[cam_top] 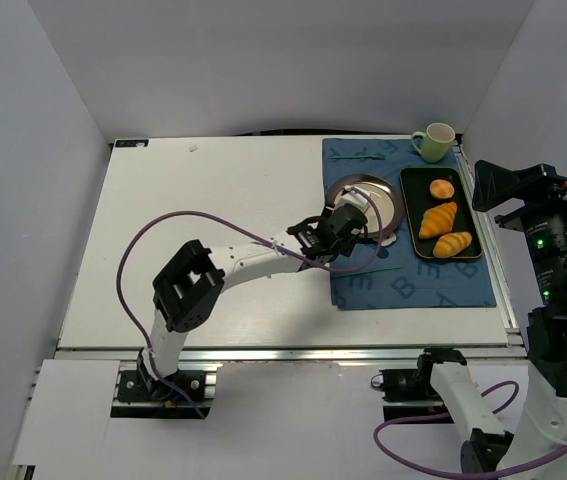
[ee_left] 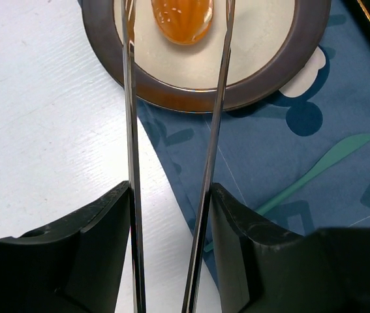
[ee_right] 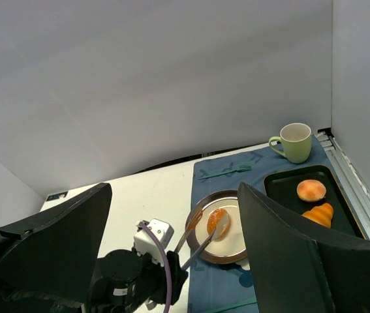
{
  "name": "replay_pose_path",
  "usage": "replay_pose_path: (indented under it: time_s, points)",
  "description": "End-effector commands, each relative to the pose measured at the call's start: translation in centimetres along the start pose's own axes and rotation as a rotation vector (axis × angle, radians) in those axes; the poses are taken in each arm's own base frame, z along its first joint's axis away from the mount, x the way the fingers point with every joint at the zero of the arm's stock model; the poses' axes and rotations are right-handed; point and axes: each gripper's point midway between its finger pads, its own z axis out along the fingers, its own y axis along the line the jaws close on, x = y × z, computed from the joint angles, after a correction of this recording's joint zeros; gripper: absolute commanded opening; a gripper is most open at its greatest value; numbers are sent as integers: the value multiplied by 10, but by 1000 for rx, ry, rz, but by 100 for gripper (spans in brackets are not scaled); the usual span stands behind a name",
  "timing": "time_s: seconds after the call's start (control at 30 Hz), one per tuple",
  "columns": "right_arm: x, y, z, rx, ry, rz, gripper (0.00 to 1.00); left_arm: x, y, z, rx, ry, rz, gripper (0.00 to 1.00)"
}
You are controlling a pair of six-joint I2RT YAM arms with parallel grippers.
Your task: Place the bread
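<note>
Left wrist view: left gripper point(ee_left: 171, 218) clamps metal tongs point(ee_left: 132, 130) whose tips flank the bread point(ee_left: 181, 19) on the plate point(ee_left: 289, 72); right gripper point(ee_right: 171, 195) gapes wide.

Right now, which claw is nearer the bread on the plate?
Left. The left claw sits at the near-left edge of the plate, the tips of its tongs flanking the bread. The right claw hangs open off to the right, past the tray, well away.

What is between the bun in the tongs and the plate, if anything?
Nothing visible. The bread sits between the tips of the tongs held by the left gripper, directly over the cream centre of the plate. Nothing else lies on the plate.
</note>
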Motion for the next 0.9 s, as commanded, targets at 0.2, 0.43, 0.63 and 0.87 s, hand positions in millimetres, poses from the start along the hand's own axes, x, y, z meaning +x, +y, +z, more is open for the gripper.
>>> replay_pose_path:
  time_s: [0.2,0.43,0.63,0.87]
  points:
    - [-7,7,-3,-36,-29,-4,84,-60,56,-80,-155,-149,-152,56]
    - [-1,13,-5,-69,-17,17,84,-18,95,-127,-213,-169,-458,53]
    - [3,17,-8,-94,-5,34,84,24,87,-127,-249,-117,-500,52]
    - [2,18,-13,-98,-5,31,84,70,52,-120,-229,-74,-531,51]
